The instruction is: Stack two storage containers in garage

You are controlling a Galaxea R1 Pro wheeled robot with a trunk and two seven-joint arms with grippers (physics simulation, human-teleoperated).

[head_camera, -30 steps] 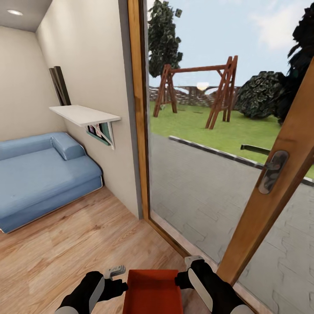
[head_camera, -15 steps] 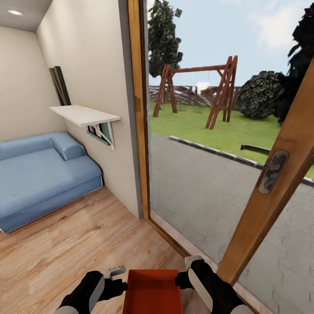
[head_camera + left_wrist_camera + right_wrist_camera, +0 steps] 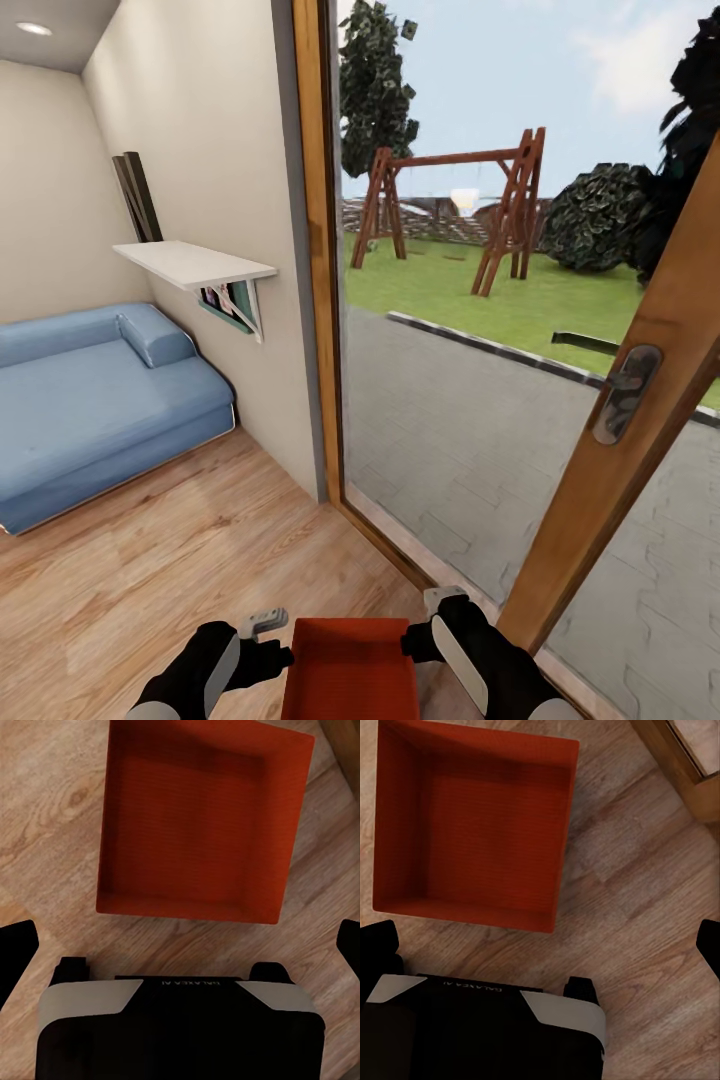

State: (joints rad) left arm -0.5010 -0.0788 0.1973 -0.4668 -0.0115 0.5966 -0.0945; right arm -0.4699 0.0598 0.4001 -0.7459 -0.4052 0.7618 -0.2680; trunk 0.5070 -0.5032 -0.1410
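An orange bin [image 3: 350, 668] sits empty on the wood floor [image 3: 150, 560] by the glass door [image 3: 480, 400], between left tool [image 3: 180, 945] and right tool [image 3: 547, 952], both seemingly spread apart.

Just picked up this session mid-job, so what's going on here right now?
The robot stands in the living room by the wood-framed glass door, with the blue sofa off to its left. One red-orange storage container sits between the left gripper and the right gripper, over the wood-plank floor. Both wrist views look down into the empty bin, fingers spread wide and not touching it.
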